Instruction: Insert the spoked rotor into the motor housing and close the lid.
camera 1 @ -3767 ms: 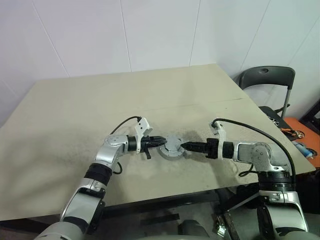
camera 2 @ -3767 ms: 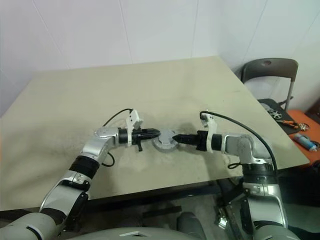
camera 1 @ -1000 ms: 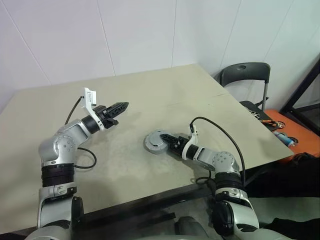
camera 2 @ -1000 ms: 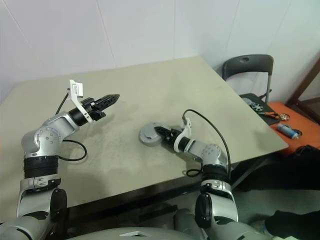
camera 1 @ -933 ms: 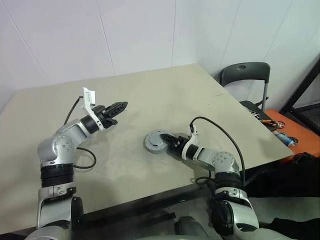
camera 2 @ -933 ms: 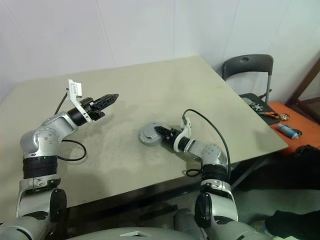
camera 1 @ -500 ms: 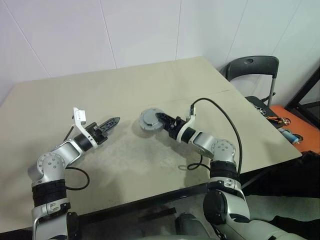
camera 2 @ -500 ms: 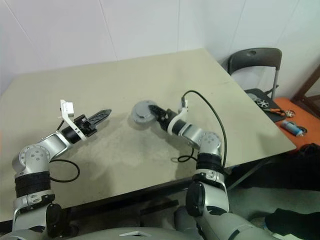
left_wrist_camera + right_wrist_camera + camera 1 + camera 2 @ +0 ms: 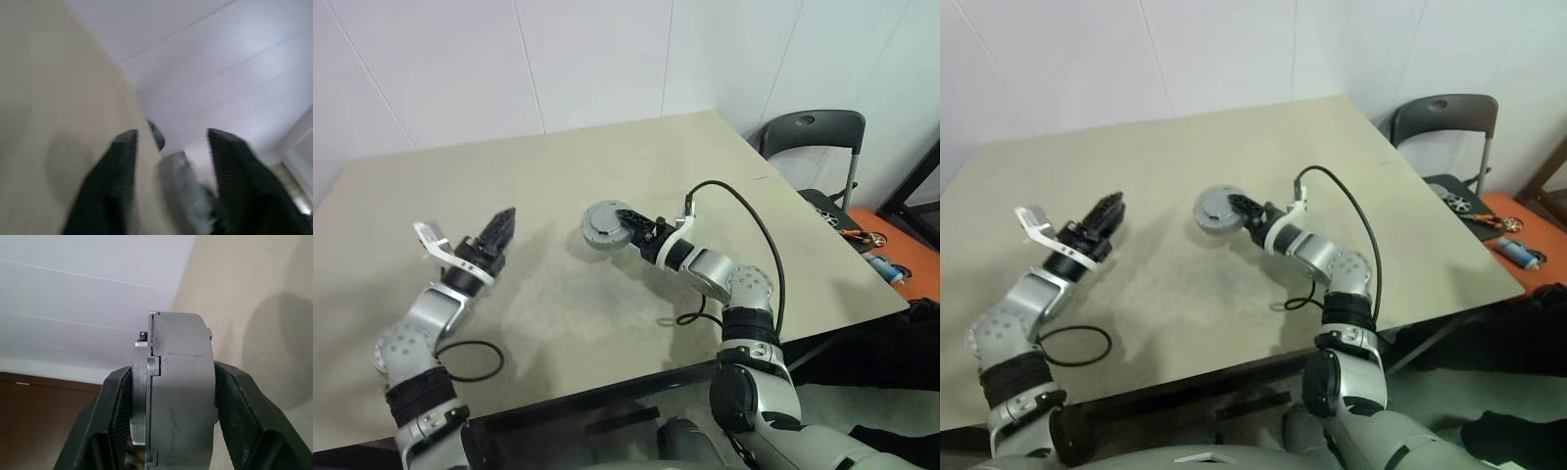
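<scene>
Here the right claw [image 9: 628, 223] pinches the assembled motor housing [image 9: 604, 226], a thick round drum of matte grey metal. In the right wrist view its two black, finely ribbed fingers [image 9: 119, 404] press on the drum's flat faces, one on each side, so the housing [image 9: 176, 396] stands on edge between them; its smooth curved wall shows a faint seam and a few scratches, and a thinner stepped plate sits against one face. The drum hangs clear of the bench [image 9: 568, 176], with its round shadow lying on the surface beneath. The right forearm reaches forward and toward the robot's left, roughly level, a black cable [image 9: 744, 211] arching over it from wrist to elbow.

The left claw [image 9: 497, 233] is spread, its dark tapered fingers [image 9: 113, 176] parted with nothing between them. It hovers above the bench well to the left of the housing, pointing forward and slightly up, with a white bracket [image 9: 433, 238] at its wrist and a black cable loop [image 9: 470, 360] lying on the bench near the elbow.

The bench is a broad, plain beige slab with a dull, slightly scuffed finish. Off its right corner stands a dark grey chair [image 9: 813, 137] with a moulded back.
</scene>
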